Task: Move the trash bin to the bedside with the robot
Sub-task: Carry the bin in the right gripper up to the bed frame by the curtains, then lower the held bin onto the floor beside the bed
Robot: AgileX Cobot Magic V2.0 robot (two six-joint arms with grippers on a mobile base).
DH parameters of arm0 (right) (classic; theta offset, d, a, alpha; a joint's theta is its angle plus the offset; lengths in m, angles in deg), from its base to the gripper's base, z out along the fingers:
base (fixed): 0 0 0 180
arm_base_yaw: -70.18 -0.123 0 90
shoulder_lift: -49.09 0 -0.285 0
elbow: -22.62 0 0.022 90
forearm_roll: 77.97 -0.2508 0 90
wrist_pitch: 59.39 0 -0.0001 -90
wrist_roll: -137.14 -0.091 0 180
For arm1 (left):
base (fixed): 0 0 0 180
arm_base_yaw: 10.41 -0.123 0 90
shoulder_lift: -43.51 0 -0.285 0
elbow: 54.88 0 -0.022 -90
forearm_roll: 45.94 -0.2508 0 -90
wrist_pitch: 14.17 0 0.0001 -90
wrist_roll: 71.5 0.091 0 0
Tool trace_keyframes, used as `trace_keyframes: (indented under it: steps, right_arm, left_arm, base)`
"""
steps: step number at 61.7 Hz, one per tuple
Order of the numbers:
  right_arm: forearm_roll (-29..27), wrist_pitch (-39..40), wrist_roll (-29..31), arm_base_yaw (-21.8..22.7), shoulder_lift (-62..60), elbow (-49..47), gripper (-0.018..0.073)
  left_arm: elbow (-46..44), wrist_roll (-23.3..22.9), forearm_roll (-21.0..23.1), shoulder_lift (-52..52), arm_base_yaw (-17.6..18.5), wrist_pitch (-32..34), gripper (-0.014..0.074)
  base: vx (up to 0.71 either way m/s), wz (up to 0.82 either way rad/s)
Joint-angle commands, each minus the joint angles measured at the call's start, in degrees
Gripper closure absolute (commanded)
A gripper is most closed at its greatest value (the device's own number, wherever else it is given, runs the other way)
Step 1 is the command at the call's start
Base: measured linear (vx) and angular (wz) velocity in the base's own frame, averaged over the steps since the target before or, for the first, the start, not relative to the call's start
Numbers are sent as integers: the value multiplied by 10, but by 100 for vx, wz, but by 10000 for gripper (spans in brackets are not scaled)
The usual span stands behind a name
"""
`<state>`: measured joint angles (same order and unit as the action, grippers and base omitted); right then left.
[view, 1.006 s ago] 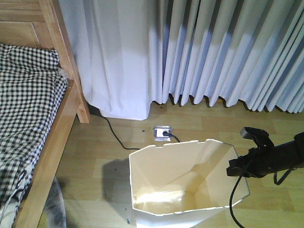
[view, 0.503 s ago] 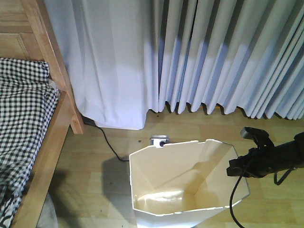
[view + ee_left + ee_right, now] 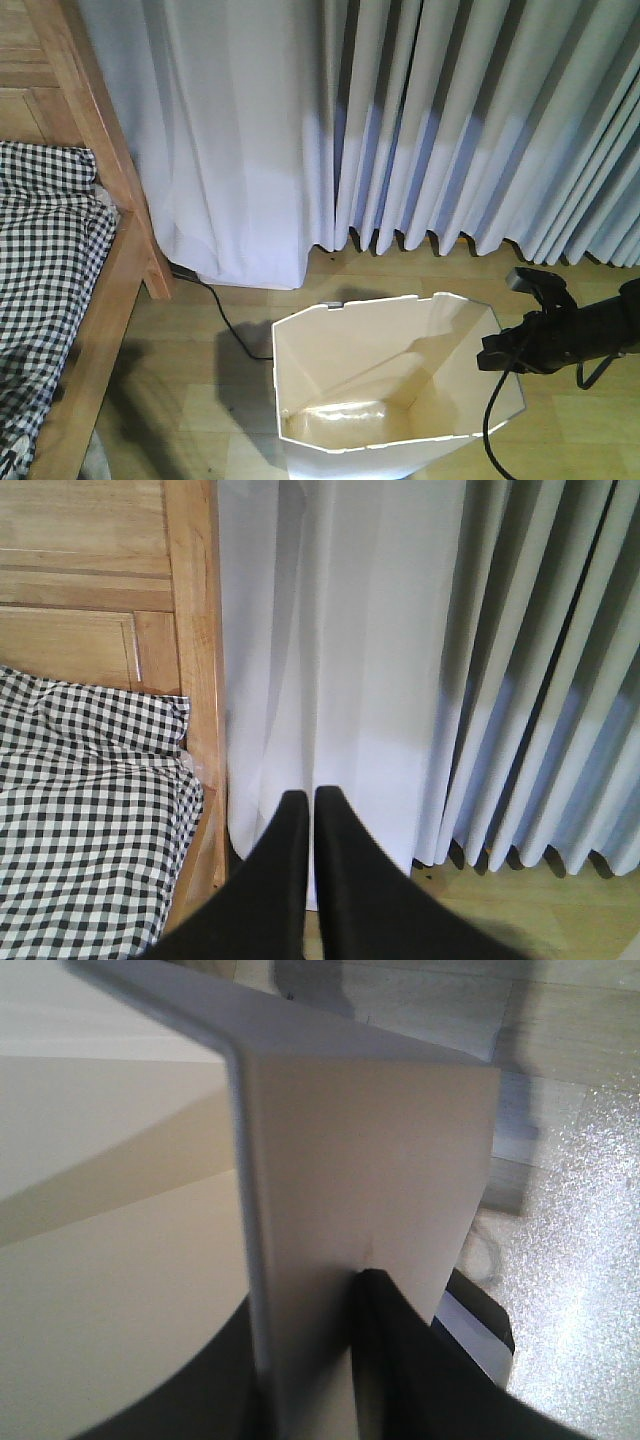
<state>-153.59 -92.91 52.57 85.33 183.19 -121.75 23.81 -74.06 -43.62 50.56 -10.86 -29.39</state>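
pinching the trash bin [image 3: 380,385] by its rim, the right gripper [image 3: 503,356] is holding it near the bed [image 3: 62,300] — the left gripper [image 3: 303,805] is hanging clenched, empty.

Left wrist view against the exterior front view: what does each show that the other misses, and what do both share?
Only the left wrist view shows the left gripper, its fingers together and empty. Only the front view shows the trash bin, the right gripper clamped on its rim, and a black cable on the floor. Both show the wooden bed frame, the checked bedding, the curtains and some floor.
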Motion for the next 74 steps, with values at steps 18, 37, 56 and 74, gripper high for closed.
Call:
trace_keyframes:
  steps: [18, 37, 56, 74]
  right_arm:
    - [-22, -127, -2, 1, -37, -4, 563]
    - [-22, -127, -2, 1, -37, -4, 563]
    - [-60, -101, -27, 1, -31, -16, 563]
    - [-36, -43, -72, 1, 12, -84, 563]
  left_arm:
    - [7, -3, 2, -8, 0, 40, 602]
    - [7, -3, 2, -8, 0, 40, 602]
    - [7, -3, 2, -8, 0, 40, 602]
    - [7, -3, 2, -8, 0, 40, 602]
  base:
    - [3, 0]
    - [0, 0]
    - [0, 0]
    - [0, 0]
